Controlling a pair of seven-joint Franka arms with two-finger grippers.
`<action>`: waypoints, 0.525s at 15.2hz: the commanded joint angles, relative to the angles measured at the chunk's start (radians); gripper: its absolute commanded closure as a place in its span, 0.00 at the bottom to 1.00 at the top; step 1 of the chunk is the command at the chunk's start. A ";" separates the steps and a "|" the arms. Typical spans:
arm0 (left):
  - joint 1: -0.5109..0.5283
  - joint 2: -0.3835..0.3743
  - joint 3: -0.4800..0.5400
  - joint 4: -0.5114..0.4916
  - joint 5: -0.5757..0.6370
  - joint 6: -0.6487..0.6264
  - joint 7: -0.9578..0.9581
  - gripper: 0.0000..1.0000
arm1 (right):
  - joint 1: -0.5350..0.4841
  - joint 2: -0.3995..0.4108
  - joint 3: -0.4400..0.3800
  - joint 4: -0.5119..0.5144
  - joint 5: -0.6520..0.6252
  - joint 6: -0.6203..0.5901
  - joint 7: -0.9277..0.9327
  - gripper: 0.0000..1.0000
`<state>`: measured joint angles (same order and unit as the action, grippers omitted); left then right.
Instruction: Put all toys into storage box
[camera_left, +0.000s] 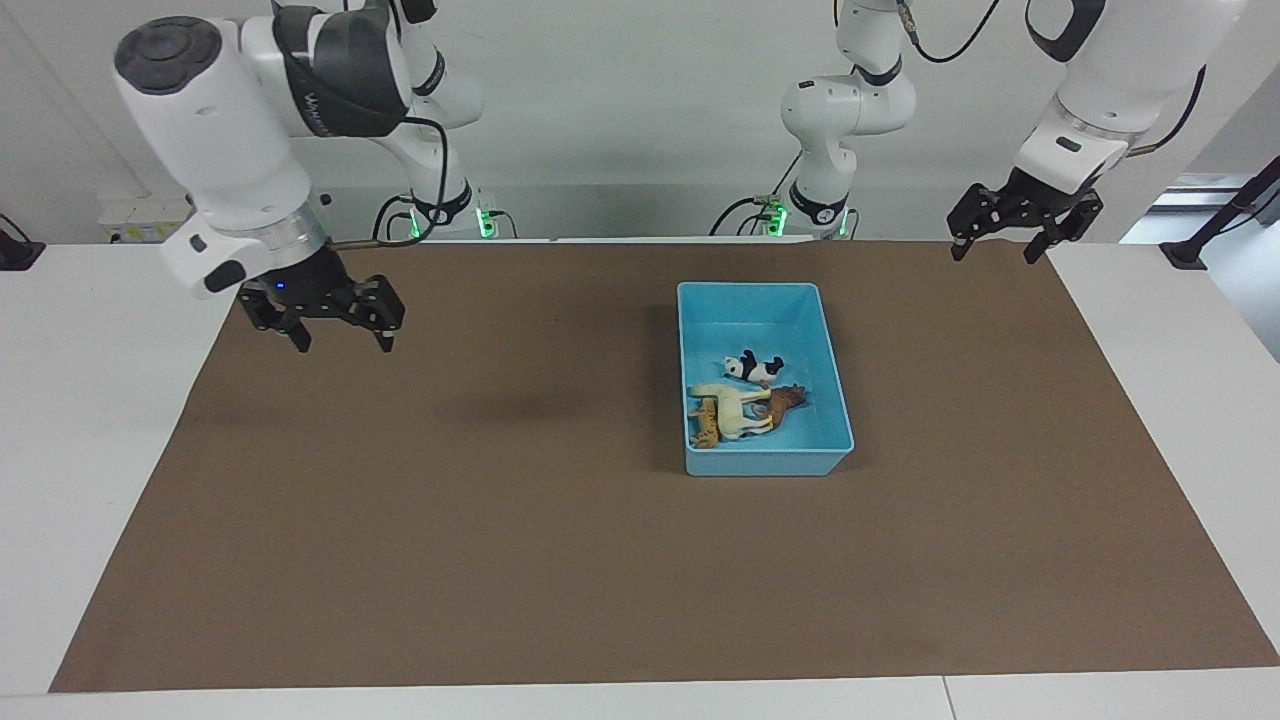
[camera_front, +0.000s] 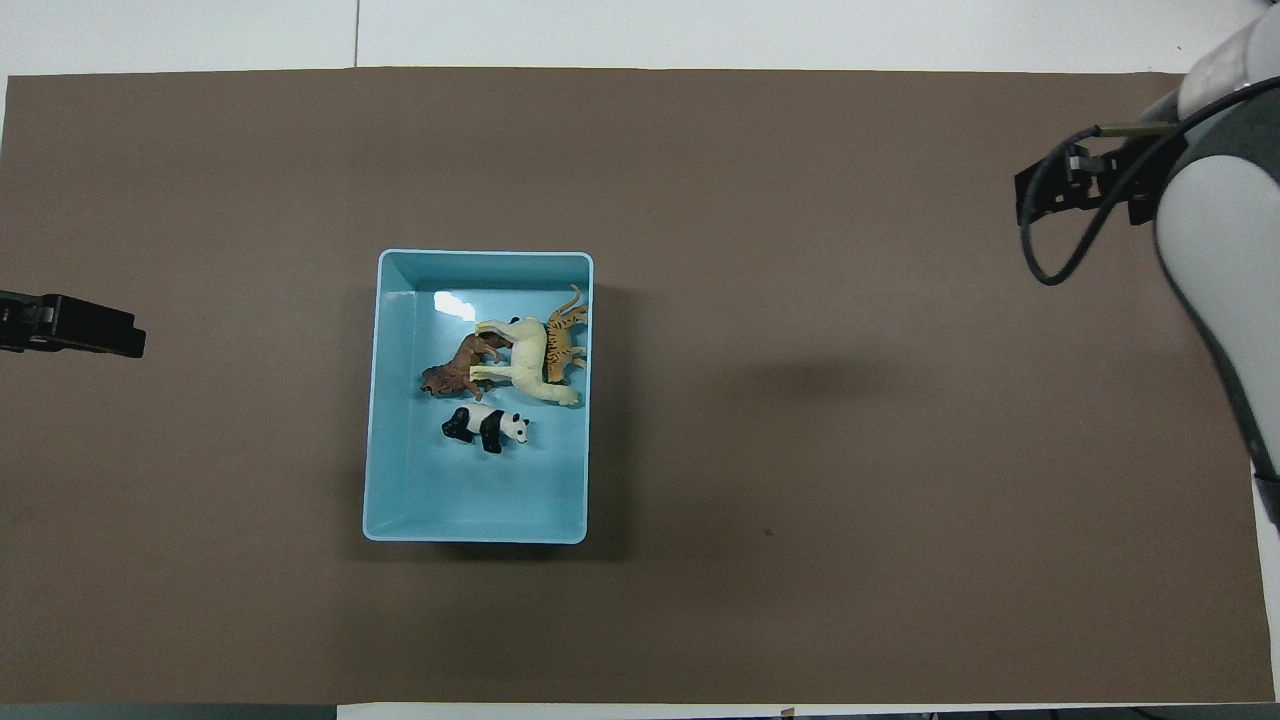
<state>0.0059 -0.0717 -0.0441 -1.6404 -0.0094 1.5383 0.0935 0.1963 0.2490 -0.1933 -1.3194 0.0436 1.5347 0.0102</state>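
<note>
The light blue storage box (camera_left: 748, 289) (camera_front: 485, 257) lies on the brown mat, toward the left arm's end of the table. All four toys lie inside it. The panda (camera_left: 753, 368) (camera_front: 486, 427) is nearest to the robots. The cream-white horse (camera_left: 735, 404) (camera_front: 528, 362) lies between the brown lion (camera_left: 787, 399) (camera_front: 455, 370) and the orange tiger (camera_left: 706, 424) (camera_front: 564, 336). My right gripper (camera_left: 343, 343) (camera_front: 1080, 190) is open and empty, raised over the mat at the right arm's end. My left gripper (camera_left: 993, 254) (camera_front: 75, 327) is open and empty, raised over the mat's edge at the left arm's end.
The brown mat (camera_left: 500, 520) (camera_front: 800, 450) covers most of the white table (camera_left: 80, 400). Black stands (camera_left: 1210, 235) sit at the table's corners near the robots.
</note>
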 joint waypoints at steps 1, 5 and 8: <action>0.003 -0.032 0.001 -0.050 0.003 0.002 0.014 0.00 | -0.052 -0.100 0.015 -0.081 -0.008 -0.091 -0.053 0.00; -0.007 -0.046 0.001 -0.079 -0.003 0.034 0.009 0.00 | -0.104 -0.281 0.023 -0.269 -0.021 -0.085 -0.097 0.00; -0.014 -0.048 -0.003 -0.079 -0.003 0.029 -0.002 0.00 | -0.194 -0.419 0.104 -0.438 -0.047 -0.010 -0.148 0.00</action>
<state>0.0043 -0.0857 -0.0516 -1.6812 -0.0094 1.5453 0.0935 0.0685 -0.0337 -0.1631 -1.5725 0.0184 1.4490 -0.1031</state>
